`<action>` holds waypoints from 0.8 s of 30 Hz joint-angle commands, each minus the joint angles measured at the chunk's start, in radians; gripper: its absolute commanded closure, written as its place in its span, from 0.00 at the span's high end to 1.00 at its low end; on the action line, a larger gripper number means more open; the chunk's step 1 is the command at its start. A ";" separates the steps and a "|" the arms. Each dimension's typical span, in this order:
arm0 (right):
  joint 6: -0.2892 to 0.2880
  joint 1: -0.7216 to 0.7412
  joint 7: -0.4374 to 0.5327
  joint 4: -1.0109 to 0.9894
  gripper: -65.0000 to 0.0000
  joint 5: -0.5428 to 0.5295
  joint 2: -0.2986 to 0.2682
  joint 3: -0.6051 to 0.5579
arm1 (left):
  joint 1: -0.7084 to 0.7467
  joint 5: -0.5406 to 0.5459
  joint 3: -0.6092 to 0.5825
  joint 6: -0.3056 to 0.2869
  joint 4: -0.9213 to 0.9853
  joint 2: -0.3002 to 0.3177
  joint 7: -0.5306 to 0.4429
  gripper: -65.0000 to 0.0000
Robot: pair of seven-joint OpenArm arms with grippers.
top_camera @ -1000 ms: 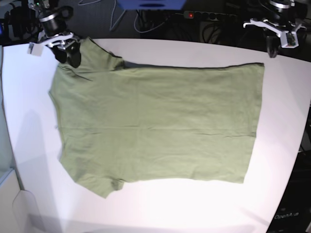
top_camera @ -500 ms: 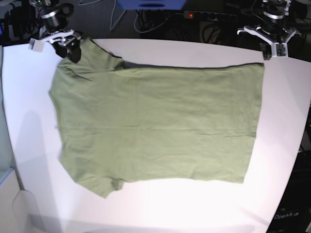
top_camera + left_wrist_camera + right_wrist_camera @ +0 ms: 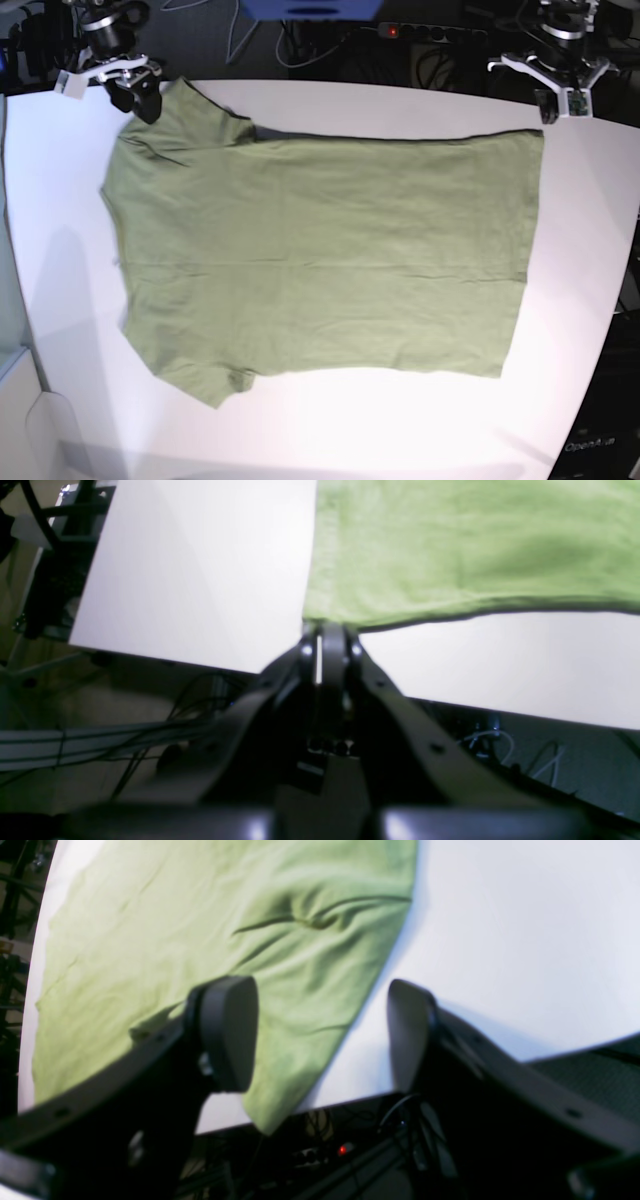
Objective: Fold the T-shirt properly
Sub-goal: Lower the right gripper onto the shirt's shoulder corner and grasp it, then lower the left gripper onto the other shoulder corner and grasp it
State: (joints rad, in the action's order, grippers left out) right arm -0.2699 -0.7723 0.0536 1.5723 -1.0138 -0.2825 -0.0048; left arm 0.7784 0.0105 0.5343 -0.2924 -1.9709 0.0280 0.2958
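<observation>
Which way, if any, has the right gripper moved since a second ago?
Yes. In the base view the right gripper has drawn back from over the T-shirt sleeve toward the table's far edge.

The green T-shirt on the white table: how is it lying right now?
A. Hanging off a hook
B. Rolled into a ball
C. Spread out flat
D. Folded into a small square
C. In the base view the plain olive-green short-sleeved T-shirt lies opened out flat on the white table, with both sleeves and the straight hem showing and no fold made yet.
</observation>
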 commanded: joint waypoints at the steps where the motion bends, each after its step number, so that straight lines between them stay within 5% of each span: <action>1: 0.008 -0.009 -0.034 0.000 0.62 -0.012 -0.007 -0.016 | 0.008 0.003 0.005 0.002 -0.012 0.005 -0.022 0.01; 18: 0.008 0.020 -0.034 0.004 0.60 -0.009 -0.008 -0.077 | 0.009 -0.004 0.007 0.002 -0.009 0.005 -0.022 0.01; 24: 0.008 0.053 -0.036 0.000 0.31 -0.009 -0.010 -0.077 | 0.008 -0.005 0.007 0.002 -0.009 0.005 -0.022 0.01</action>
State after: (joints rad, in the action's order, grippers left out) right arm -0.2691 -0.7063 0.0132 1.5635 -1.0134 -0.2852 -0.0834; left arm 0.7784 0.0029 0.5343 -0.2924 -1.9682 0.0277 0.2958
